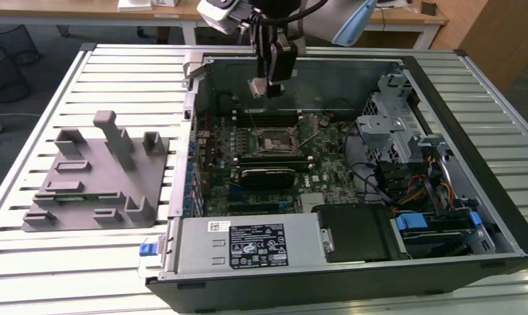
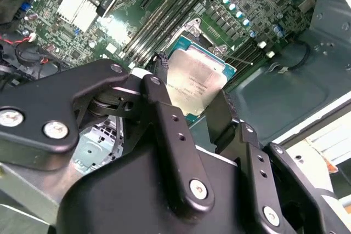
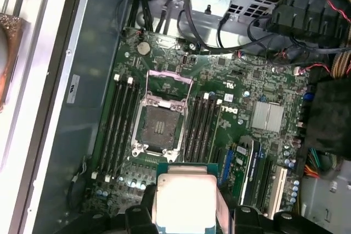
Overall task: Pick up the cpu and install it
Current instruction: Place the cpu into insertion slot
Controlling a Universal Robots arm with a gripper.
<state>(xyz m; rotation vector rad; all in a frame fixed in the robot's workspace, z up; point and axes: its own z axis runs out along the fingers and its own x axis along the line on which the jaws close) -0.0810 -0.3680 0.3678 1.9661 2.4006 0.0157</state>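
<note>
Hanging above the open computer case (image 1: 473,216), the gripper (image 1: 265,88) has the cpu (image 1: 258,87) clamped between its fingers. In the exterior view it sits at about twelve o'clock from the CPU socket (image 1: 273,140) and well clear of the motherboard (image 1: 321,172). In both wrist views the black fingers (image 2: 164,102) are closed to the chip's own width. They bear on two opposite edges of the cpu (image 2: 197,83), whose pale metal top faces the cameras. The grip appears square, though whether the chip sits perfectly level cannot be settled from these angles. In the first wrist view the cpu (image 3: 184,201) is apart from the socket (image 3: 159,127). The socket looks empty, with its load plate (image 3: 170,78) swung up at one end and memory slots (image 3: 123,121) running along both sides. The grey fixture (image 1: 98,177) stands outside the case on the slatted table (image 1: 36,262), at roughly nine o'clock from the socket in the exterior view, and a green memory module sits in its holders. Assessment: pick-up is complete and the chip is in transit, not seated. For this step the chip should be kept flat and brought squarely over the socket opening, with its corner marks matched to the socket. It should travel straight down, without any sideways slide across the contacts. The raised load plate and nearby cables (image 3: 192,20) are the likely fouling points. The orientation mark on the chip cannot be made out.
</note>
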